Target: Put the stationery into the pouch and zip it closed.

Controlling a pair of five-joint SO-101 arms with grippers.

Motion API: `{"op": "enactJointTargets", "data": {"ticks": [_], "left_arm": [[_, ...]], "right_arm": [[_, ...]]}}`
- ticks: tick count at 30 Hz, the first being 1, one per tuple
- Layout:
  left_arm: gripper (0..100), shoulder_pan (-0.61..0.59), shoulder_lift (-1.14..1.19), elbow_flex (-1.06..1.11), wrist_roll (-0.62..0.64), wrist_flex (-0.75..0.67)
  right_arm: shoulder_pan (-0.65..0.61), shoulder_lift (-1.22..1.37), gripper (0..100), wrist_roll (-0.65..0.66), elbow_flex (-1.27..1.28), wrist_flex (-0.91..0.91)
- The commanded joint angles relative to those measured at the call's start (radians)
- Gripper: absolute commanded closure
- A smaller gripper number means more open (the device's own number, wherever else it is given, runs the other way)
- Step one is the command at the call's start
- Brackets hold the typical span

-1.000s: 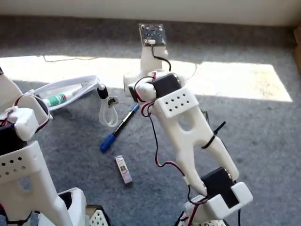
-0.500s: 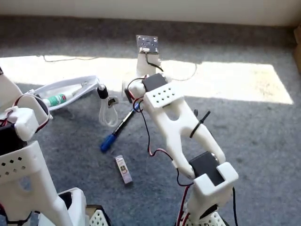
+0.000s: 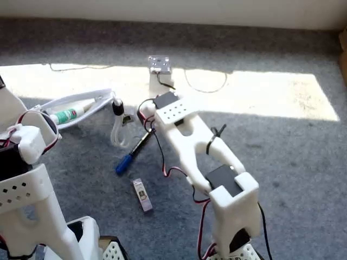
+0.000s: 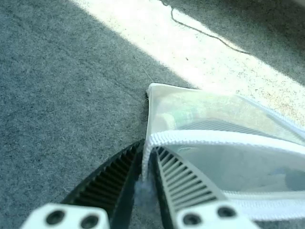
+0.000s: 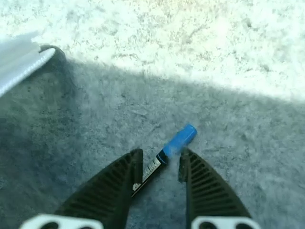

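On the grey carpet (image 3: 282, 157) the blue-capped pen (image 5: 178, 139) lies between the right gripper (image 5: 161, 155) fingers, which are spread partway and straddle it. Can't tell if they touch it. Off to the side, the left gripper (image 4: 147, 161) is pinched tight on the white zipper edge of the mesh pouch (image 4: 214, 124), which has a green-labelled tube (image 3: 66, 115) inside. A small block (image 3: 142, 195) sits near the pen.

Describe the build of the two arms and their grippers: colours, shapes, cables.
The left arm and right arm are white shells with rows of small holes, black motor blocks at the joints and loose red and black cables; a black tie wraps the right arm. The left gripper and right gripper have ribbed tapering fingers on white bases.
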Motion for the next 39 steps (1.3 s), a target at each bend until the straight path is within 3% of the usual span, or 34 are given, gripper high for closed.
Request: {"op": "enactJointTargets", "data": {"ticks": [1,32,39], "left_arm": [[99,-0.016,-0.013,-0.004,-0.009,-0.020],[99,-0.016,-0.013,-0.004,-0.009,-0.015],[99,-0.016,-0.013,-0.004,-0.009,-0.014]], "right_arm": [[-0.016,-0.010,87.2,-0.008,-0.062,-0.027],[-0.008,0.001,87.2,0.002,-0.051,-0.091],[0.004,0.137,87.2,-0.003,-0.059,-0.090]]}}
